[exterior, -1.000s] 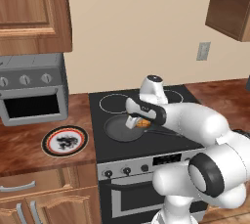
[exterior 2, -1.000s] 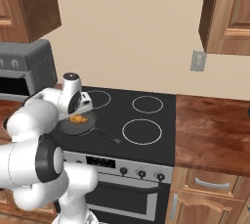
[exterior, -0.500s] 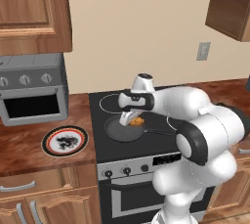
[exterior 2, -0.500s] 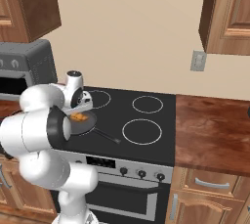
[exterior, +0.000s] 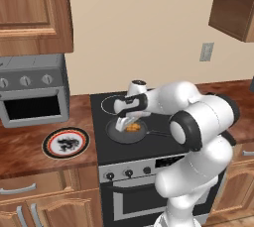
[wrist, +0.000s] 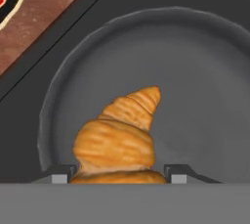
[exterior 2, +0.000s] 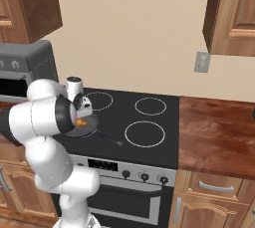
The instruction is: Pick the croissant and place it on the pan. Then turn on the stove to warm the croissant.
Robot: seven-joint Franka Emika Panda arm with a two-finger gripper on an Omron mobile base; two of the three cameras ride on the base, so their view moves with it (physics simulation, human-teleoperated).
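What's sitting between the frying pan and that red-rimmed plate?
Nothing stands there. In the left base view, bare black stove top and brown counter separate the pan from the plate.

one croissant (wrist: 118, 137), one pan (wrist: 195, 96), one plate (exterior: 66, 142), four burners (exterior 2: 144, 134).

stove (exterior: 149, 146) w/ pan (exterior: 121, 136) on front-left burner, counter (exterior: 30, 144) – plate (exterior: 66, 142)

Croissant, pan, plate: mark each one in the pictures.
croissant (wrist: 118, 137): hand view, ridged golden middle.
pan (wrist: 195, 96): hand view, bare grey floor.
plate (exterior: 66, 143): left base view, dark printed centre.
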